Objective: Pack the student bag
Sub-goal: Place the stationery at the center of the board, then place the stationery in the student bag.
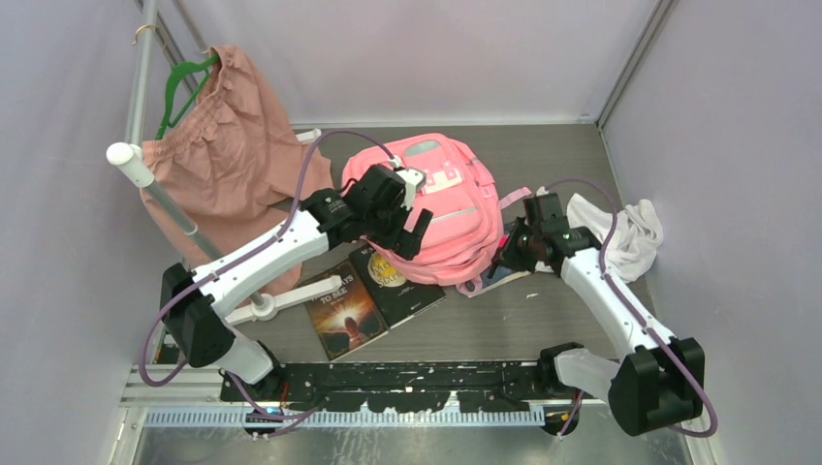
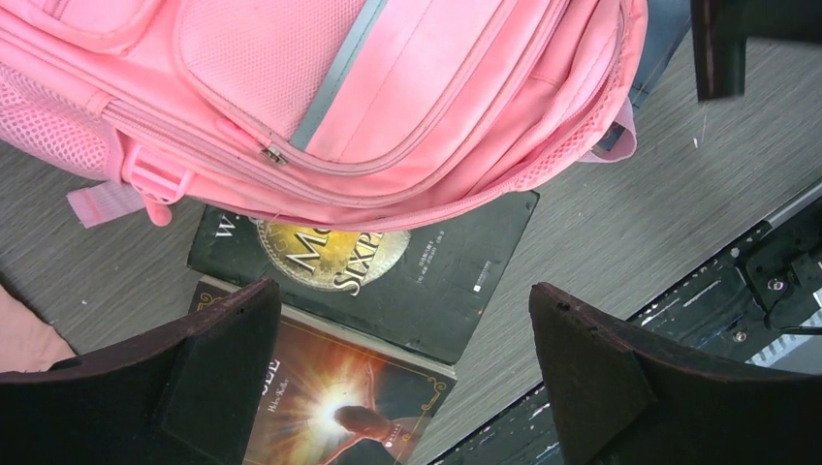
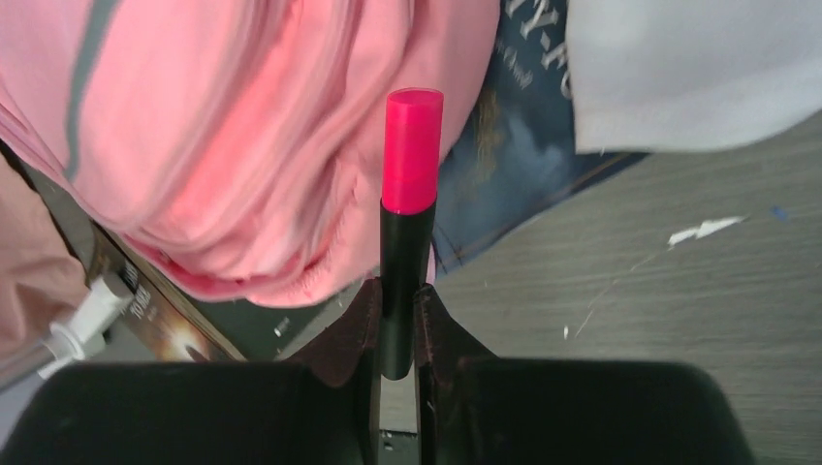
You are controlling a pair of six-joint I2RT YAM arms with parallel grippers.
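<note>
The student bag (image 1: 451, 208) is a bright pink backpack lying flat mid-table, its lower edge resting on a black book with a gold disc (image 1: 397, 281). A second book with an orange glow (image 1: 339, 310) lies beside that one. My left gripper (image 1: 405, 221) hovers open over the bag's left side. In the left wrist view the bag (image 2: 388, 97) fills the top, and both books (image 2: 388, 281) (image 2: 330, 407) show between the spread fingers of the left gripper (image 2: 402, 295). My right gripper (image 3: 397, 291) is shut on a black marker with a pink cap (image 3: 412, 145), held beside the bag (image 3: 223, 145).
A dusty-pink garment (image 1: 228, 145) hangs from a green hanger (image 1: 179, 87) on a rack at the left. A white cloth (image 1: 625, 232) (image 3: 688, 68) lies at the right. A dark blue book (image 3: 504, 165) sticks out from under the bag. The black base rail (image 1: 388, 378) runs along the near edge.
</note>
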